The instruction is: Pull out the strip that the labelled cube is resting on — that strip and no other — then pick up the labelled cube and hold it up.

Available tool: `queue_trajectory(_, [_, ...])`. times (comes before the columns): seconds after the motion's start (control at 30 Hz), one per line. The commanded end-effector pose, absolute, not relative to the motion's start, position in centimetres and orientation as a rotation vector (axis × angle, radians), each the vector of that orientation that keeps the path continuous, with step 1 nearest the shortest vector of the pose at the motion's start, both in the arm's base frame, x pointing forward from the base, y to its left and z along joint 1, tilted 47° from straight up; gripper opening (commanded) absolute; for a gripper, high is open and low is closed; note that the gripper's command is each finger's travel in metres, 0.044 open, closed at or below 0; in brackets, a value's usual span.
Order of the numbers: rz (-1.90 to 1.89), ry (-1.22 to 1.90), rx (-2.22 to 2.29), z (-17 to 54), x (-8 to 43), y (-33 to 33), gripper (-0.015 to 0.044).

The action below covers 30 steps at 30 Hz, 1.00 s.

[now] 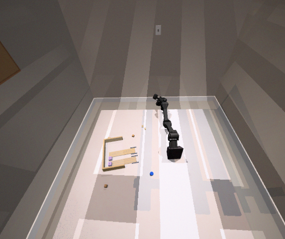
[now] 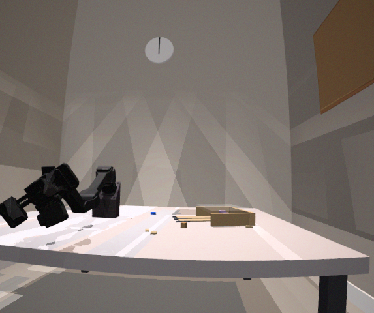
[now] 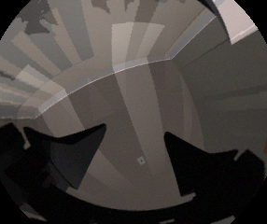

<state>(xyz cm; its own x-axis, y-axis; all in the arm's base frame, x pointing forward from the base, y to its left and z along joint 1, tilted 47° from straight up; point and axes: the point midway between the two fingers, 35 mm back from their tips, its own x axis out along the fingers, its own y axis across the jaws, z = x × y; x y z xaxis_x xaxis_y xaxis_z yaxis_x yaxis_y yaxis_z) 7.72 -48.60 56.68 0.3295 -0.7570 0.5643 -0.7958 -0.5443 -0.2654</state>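
Observation:
Two small purple cubes [image 1: 110, 158] [image 1: 109, 163] sit near the left ends of the pale wooden strips, inside a U-shaped wooden frame [image 1: 104, 154] [image 2: 232, 220]. The marks on them are too small to read. One strip [image 1: 122, 152] is at the back; striped wood [image 1: 124, 161] lies in front of it, and I cannot tell how many strips it is. Dark thin prongs extend from their right ends. Which strip bears the rear cube is unclear. My gripper [image 2: 30, 220] [image 3: 136, 131] is open and empty, raised at the table's back edge, far from the frame.
A blue disc [image 1: 151, 173] [image 2: 153, 212] lies right of the frame, toward the arm's base. Brown blocks [image 1: 133, 135] [image 1: 105, 185] lie behind and in front of the frame. Two small yellow pieces [image 1: 142, 126] [image 1: 144, 128] lie farther back, between frame and arm.

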Motion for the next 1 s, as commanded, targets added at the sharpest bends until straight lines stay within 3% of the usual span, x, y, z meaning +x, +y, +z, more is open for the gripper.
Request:
queue_trajectory(0.0, [1.015,-1.465,2.507,56.9,7.6,-48.4,0.0400])
queue_trajectory(0.53, [0.980,-1.174,2.006,68.6,3.0,-28.6,0.0400])
queue_trajectory(0.97, [0.815,-0.936,1.518,70.9,5.1,-8.4,0.0400])
